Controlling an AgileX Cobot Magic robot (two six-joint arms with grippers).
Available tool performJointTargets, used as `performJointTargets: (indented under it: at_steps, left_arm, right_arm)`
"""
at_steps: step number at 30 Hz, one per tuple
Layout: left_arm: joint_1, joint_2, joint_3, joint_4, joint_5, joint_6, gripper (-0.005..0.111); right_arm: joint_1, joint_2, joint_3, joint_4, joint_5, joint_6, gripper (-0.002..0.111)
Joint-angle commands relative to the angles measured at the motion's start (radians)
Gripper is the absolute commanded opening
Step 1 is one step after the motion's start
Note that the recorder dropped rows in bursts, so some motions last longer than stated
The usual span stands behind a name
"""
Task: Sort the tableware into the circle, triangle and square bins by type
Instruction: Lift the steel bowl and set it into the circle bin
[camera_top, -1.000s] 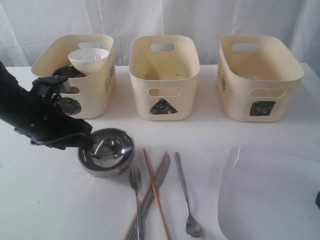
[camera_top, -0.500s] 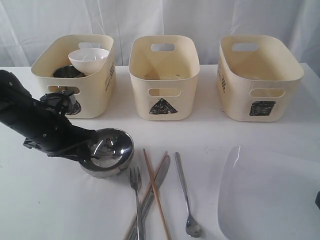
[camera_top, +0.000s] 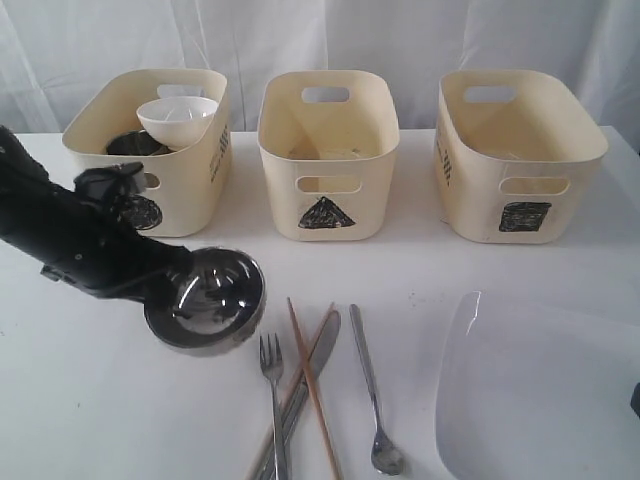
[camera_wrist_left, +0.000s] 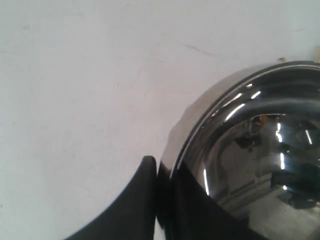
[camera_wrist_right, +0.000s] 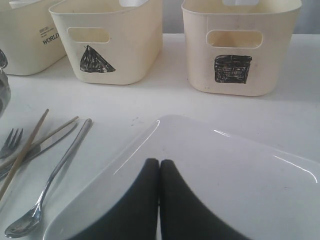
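Just bowl rim (camera_wrist_left: 200, 111) inside left pincer (camera_wrist_left: 159, 174)

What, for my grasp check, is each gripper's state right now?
Left gripper: closed on the bowl's rim.
Right gripper: closed, holding nothing.

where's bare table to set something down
Bare strip in front of the triangle bin and square bin, down to the fork and spoon. Also the near-left corner, bordered by the steel bowl and fork. Crowded: between fork and spoon, and the plate fills the near right.
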Motion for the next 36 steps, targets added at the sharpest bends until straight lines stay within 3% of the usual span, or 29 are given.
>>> performJointTargets:
  at_steps: [1, 7, 11, 13, 15, 18, 21, 24, 36]
  left_arm:
    - [0.0, -0.168, -0.003, 0.006, -0.044, 0.02, 0.0]
    - [0.0, -0.344, -0.042, 0.2, -0.254, 0.02, 0.0]
    - [0.04, -0.357, -0.043, 0.279, -0.551, 0.017, 0.0]
    - [0.11, -0.288, -0.049, 0.255, -0.858, 0.013, 0.0]
    - [0.142, -0.21, -0.081, 0.254, -0.936, 0.013, 0.0]
    - [0.161, -0.032, -0.2, 0.337, -0.93, 0.013, 0.0]
    - [0.161, 0.105, -0.33, 0.519, -0.934, 0.013, 0.0]
    - [0.161, 0.215, -0.425, 0.534, -0.926, 0.013, 0.0]
    - [0.161, 0.299, -0.467, 0.583, -0.844, 0.013, 0.0]
  right_arm:
    - [0.003, -0.006, 0.001, -0.001, -0.013, 0.001, 0.0]
    - [0.003, -0.006, 0.001, -0.001, -0.013, 0.001, 0.0]
    - [0.003, -0.006, 0.001, -0.001, -0.013, 0.001, 0.0]
    - [0.003, -0.006, 0.001, -0.001, -0.013, 0.001, 0.0]
    - [0.003, -0.006, 0.001, -0.001, -0.013, 0.001, 0.0]
    - [0.003, -0.006, 0.001, -0.001, -0.013, 0.001, 0.0]
    - [0.003, -0.006, 0.001, -0.001, -0.013, 0.001, 0.0]
    - [0.003, -0.006, 0.001, -0.001, -0.013, 0.001, 0.0]
    - [0.003, -0.006, 0.001, -0.001, -0.013, 0.001, 0.0]
